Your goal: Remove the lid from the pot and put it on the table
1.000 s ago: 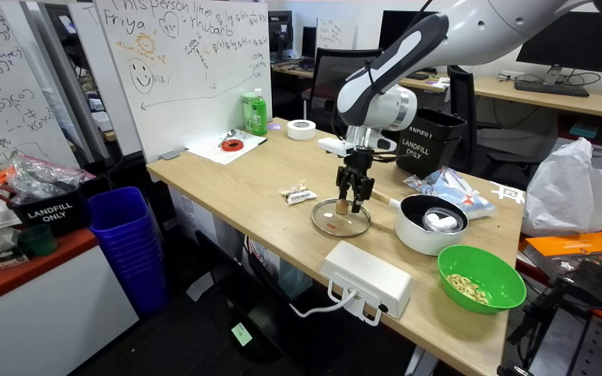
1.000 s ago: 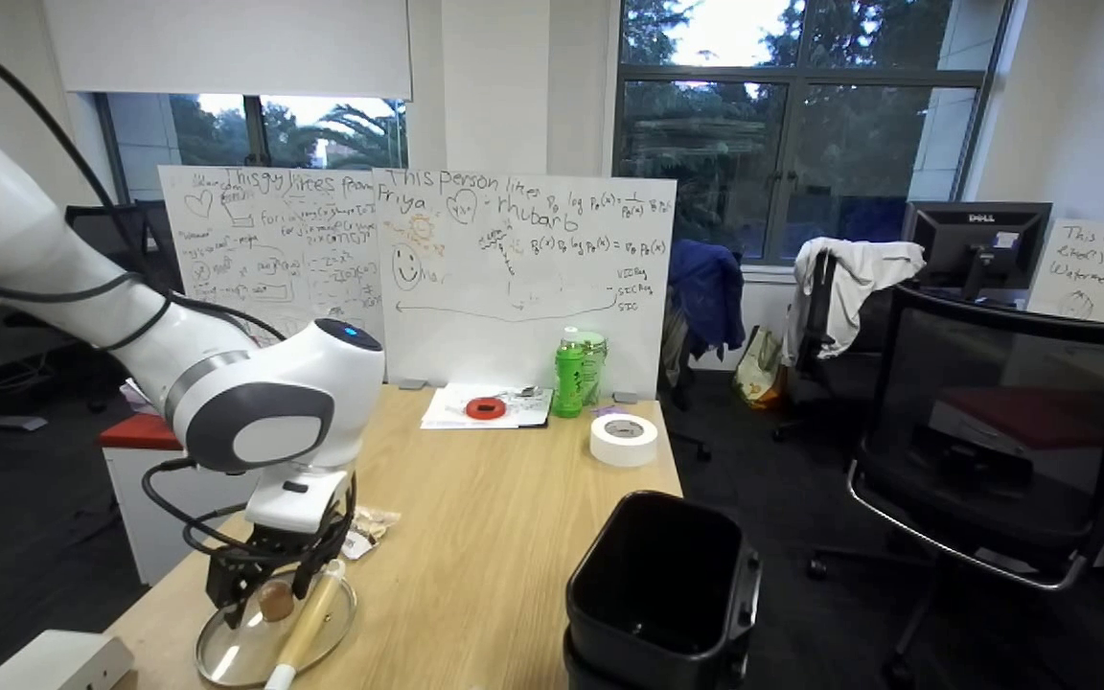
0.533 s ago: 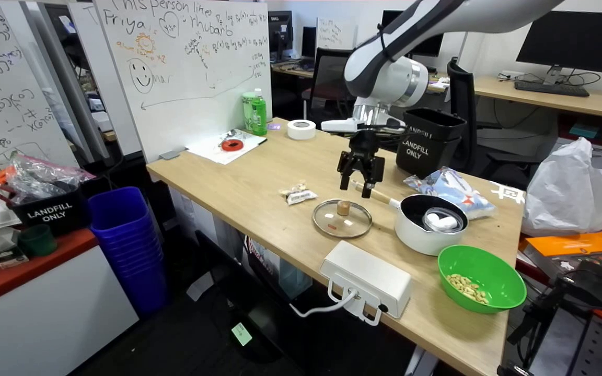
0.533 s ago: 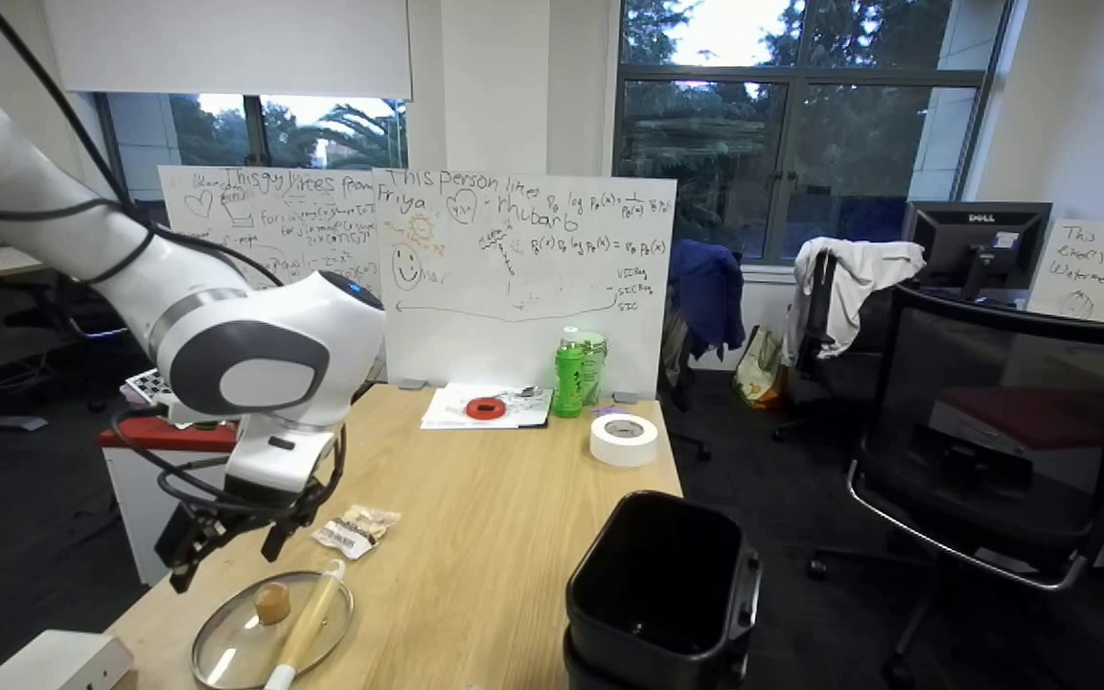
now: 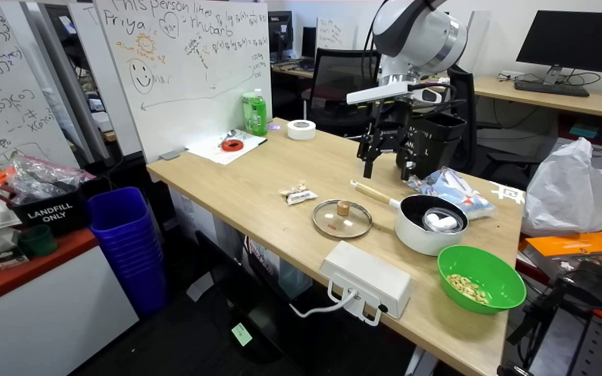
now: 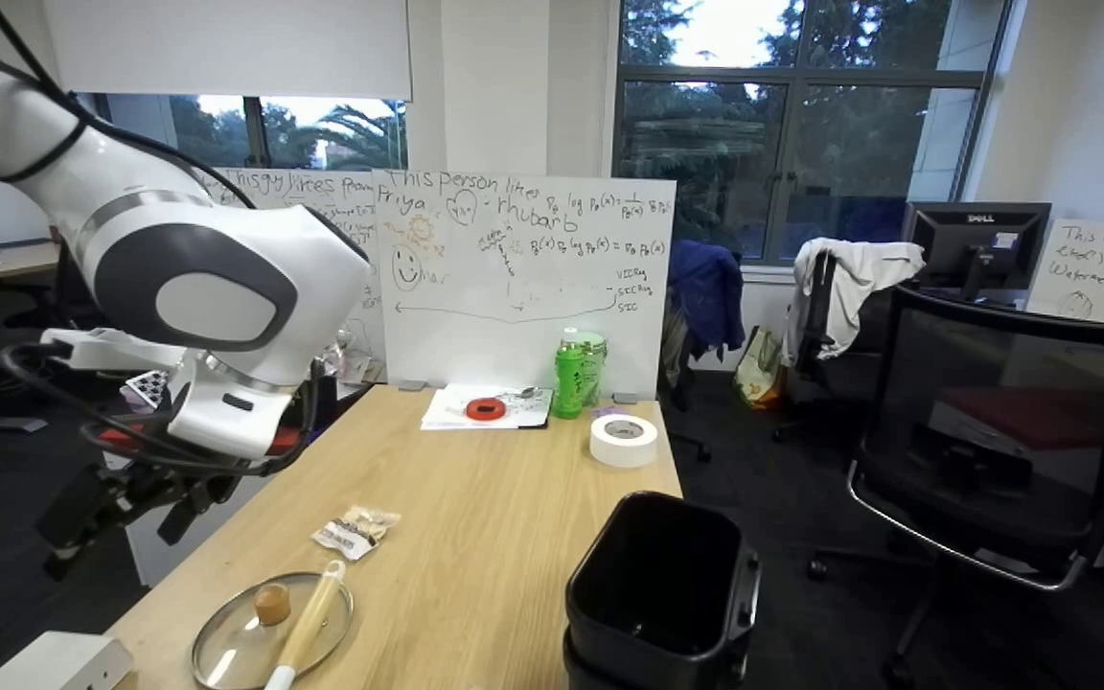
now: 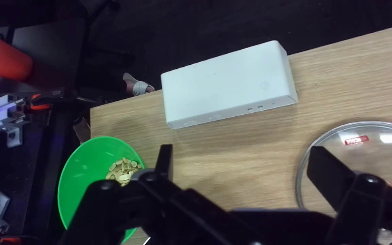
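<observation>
Up and Clear, Nothing Held

You can read "LANDFILL ONLY" on a black box-shaped bin (image 5: 53,211) well apart from the round white pot (image 5: 418,238) with the dark inside. A taller black bin (image 5: 444,149), nearer the pot, has its lettering partly covered by your black two-fingered gripper (image 5: 388,171). Well away from the pot, a large whiteboard (image 6: 533,287) carries "This person likes" and "rhubarb" among other handwriting, and a black monitor (image 6: 954,244) is marked "DELL". You get a red label (image 7: 356,140) on the flat round see-through lid (image 5: 342,223) too, but its lettering is too small to make out.

A second ago your gripper was down at the lid's brown knob (image 5: 343,208); now it has risen and drawn away, hanging higher than the pot, its fingers (image 7: 328,173) spread wide and holding nothing. The lid lies flat, where it lay half a second ago, on the light wood-topped table (image 5: 259,172), near the pot and its pale wooden handle (image 5: 375,194), with a gap between lid and pot.
</observation>
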Robot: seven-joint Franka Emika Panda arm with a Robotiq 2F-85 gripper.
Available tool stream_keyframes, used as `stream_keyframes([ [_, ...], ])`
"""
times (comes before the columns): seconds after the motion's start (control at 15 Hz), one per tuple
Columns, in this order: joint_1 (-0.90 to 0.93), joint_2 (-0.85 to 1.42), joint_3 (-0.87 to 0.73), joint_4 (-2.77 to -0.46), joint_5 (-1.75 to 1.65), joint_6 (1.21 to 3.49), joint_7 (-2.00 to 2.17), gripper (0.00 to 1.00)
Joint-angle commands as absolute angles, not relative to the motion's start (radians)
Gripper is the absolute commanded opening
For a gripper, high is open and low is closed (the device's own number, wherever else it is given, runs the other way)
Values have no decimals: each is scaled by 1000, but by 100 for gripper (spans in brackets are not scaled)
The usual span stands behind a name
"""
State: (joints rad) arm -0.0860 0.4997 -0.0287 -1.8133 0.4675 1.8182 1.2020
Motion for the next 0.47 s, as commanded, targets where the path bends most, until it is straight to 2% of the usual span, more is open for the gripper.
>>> stream_keyframes([
  [0.0,-71,497,-47,-1817,475,1813,1191,100],
  [0.4,-69,499,-46,-1819,475,1813,1187,100],
])
